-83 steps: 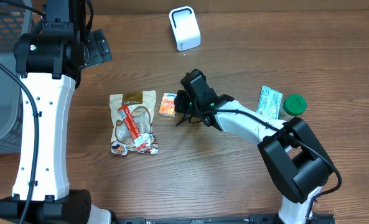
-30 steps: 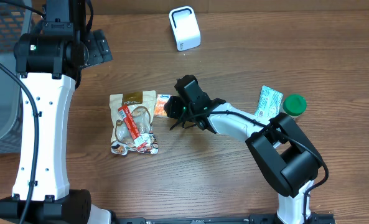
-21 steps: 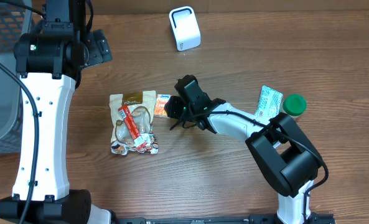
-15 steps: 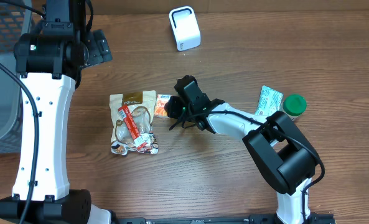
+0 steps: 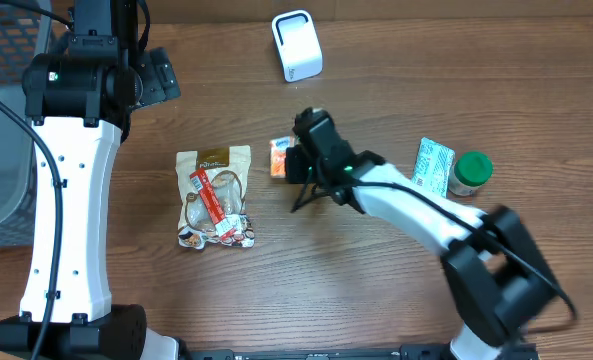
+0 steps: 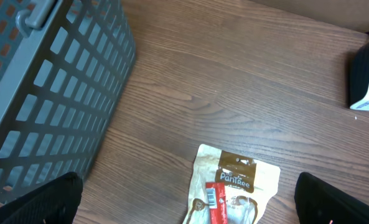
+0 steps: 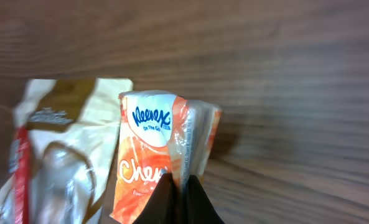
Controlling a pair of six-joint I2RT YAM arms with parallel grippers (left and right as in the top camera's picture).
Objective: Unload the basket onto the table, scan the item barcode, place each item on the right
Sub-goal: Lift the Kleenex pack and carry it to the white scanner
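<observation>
My right gripper [image 7: 180,198] is pinched shut on the lower edge of the tissue pack [image 7: 150,149], low in the middle of the wrist view. The hold looks thin, so I should lift slowly and clear the snack bag [image 7: 53,155] just left of it. Then I carry it to the scanner [image 5: 297,45] at the overhead view's top centre, barcode facing it. I cannot see the barcode.

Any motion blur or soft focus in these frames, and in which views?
Overhead: the right arm is smeared by motion near its base. Right wrist: the tissue pack is readable but soft, and the snack pouch beside it is blurred. Left wrist: crisp, with the basket in focus.
</observation>
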